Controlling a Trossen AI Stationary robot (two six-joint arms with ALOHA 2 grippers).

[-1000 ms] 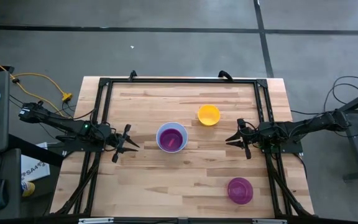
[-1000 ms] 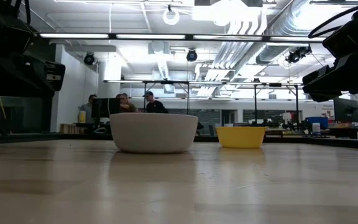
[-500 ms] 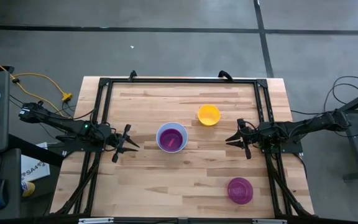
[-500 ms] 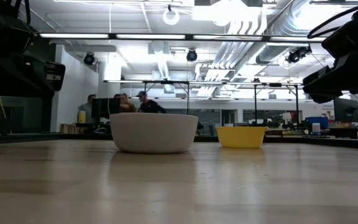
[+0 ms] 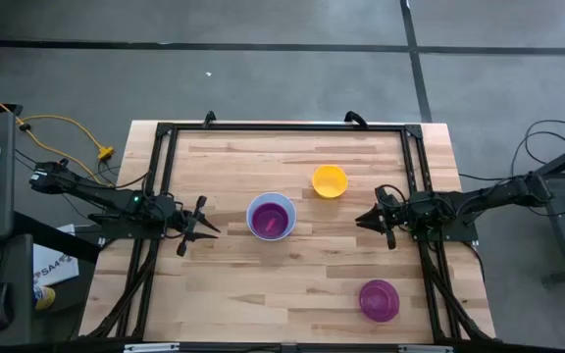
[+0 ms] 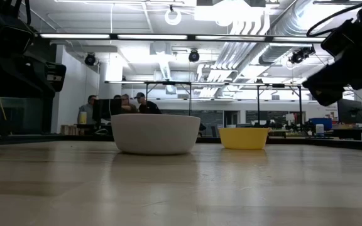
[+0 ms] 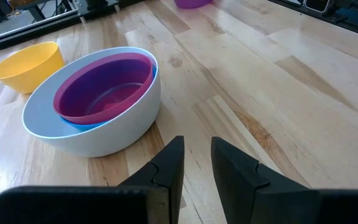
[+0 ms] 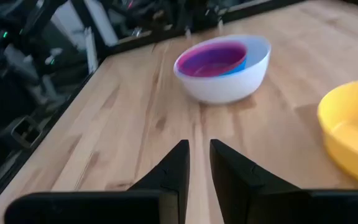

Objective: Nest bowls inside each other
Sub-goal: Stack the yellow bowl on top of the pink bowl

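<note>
**Three bowls stacked, two still loose, and my right arm just twitched**

Biggest thing first: the surface point(image 5: 292, 294) is where everything sits. The white bowl point(image 5: 271, 217) is near the middle of it, with the blue bowl point(image 7: 82, 124) inside it and the red-pink bowl point(image 7: 104, 87) inside that. So three are nested. The yellow bowl point(image 5: 329, 181) stands on its own, near the stack on the far side and toward my right arm, not touching it. The purple bowl point(image 5: 379, 300) is well apart, down at the near right corner.

My left pincer point(image 5: 200, 227) hovers beside the stack on its left, fingers a narrow gap apart with nothing between them. My right pincer point(image 5: 379, 222) sits over the right part of the surface, roughly between yellow and purple. Its fingers also stand a narrow gap apart and hold nothing.

What changed: compared with a second ago, barely anything. No bowl has shifted. The only difference I can find is my right arm, which has nudged a touch and tipped slightly in the low view. The left arm hasn't budged.

My read: I'm between picks, and the right side is probably starting toward one of the loose bowls. Yellow looks the easier reach, but that's a guess.
</note>
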